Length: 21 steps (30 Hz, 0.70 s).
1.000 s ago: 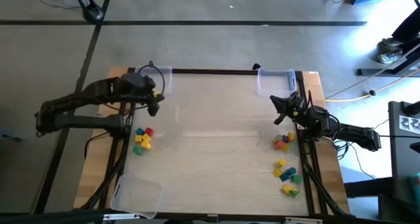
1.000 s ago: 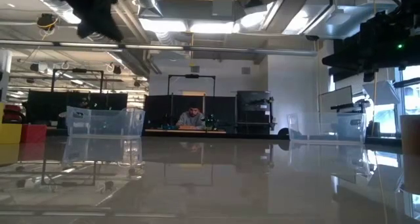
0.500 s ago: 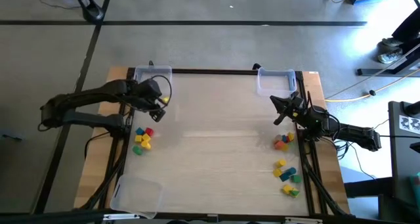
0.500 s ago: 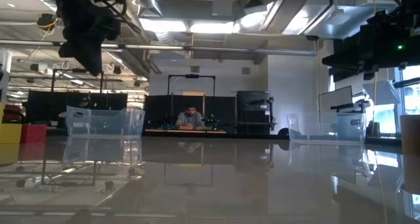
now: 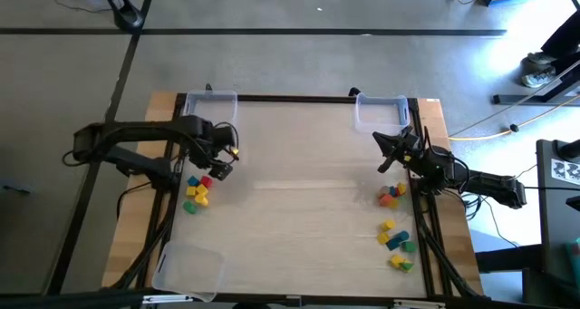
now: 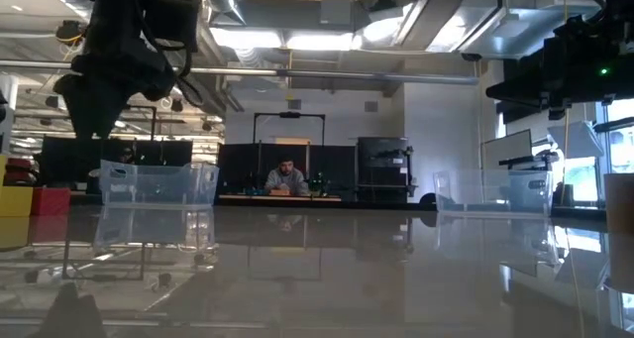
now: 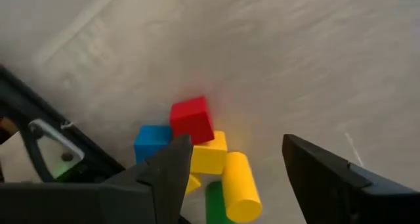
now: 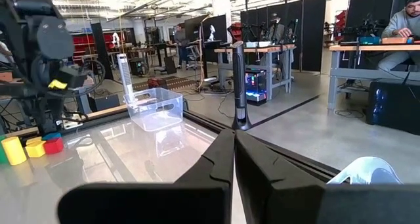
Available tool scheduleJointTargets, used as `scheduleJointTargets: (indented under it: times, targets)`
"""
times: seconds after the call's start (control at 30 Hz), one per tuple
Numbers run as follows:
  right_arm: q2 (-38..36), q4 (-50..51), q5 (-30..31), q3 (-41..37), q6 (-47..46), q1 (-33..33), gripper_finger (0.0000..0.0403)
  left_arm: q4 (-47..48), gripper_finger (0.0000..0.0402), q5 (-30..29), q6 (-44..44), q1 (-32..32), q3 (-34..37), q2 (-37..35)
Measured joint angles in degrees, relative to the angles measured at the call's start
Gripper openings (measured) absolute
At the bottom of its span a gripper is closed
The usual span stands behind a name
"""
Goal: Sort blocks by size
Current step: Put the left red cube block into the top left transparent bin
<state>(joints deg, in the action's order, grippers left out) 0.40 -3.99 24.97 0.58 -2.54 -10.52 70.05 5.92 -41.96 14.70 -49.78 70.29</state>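
Note:
A small heap of blocks (image 5: 197,190) lies at the table's left: red (image 7: 192,118), blue (image 7: 152,142), yellow (image 7: 210,156), a yellow cylinder (image 7: 240,186) and green (image 7: 214,201). My left gripper (image 5: 222,161) is open and empty, just above and to the far right of this heap. A second group of blocks (image 5: 396,236) lies at the right edge. My right gripper (image 5: 388,153) is shut and empty, above the table's right side, far of these blocks.
Clear plastic trays stand at the far left (image 5: 210,105), the far right (image 5: 379,111) and the near left corner (image 5: 190,271). The table's middle is bare and pale. A person sits at a desk in the room behind (image 6: 286,177).
My left gripper has moved toward the table's near edge and down, away from the far left tray and toward the left heap of blocks. Its arm has swung with it.

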Motion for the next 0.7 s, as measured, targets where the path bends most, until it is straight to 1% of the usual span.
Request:
scheduleJointTargets:
  times: [0.1, 0.2, 0.27, 0.37, 0.5, 0.7]
  targets:
    - [0.0, 0.0, 0.0, 0.0, 0.0, 0.0, 0.0017, -0.3, 0.0228, -1.1, -3.3, -2.0, 0.0, 1.2]
    - [0.0, 0.1, 0.0, 0.0, 0.0, 0.0, 0.0017, 1.8, 0.0228, -3.6, -6.6, -3.4, 0.4, 2.5]
    - [0.0, 0.1, 0.0, 0.0, 0.0, 0.0, 0.0017, 0.4, 0.0228, -3.5, -7.7, -4.3, 2.2, 2.6]
    - [0.0, 0.1, 0.0, 0.0, 0.0, 0.0, 0.0017, -4.8, 0.0228, -1.9, -9.8, -5.6, 5.9, 2.6]
    - [0.0, 0.1, 0.0, 0.0, 0.1, 0.0, 0.0017, -5.4, 0.0228, -1.7, -12.0, -6.6, 9.8, 2.7]
    - [0.0, 0.2, 0.0, 0.0, 0.0, 0.0, 0.0017, -8.0, 0.0228, -4.6, -12.5, -6.6, 12.0, 2.6]
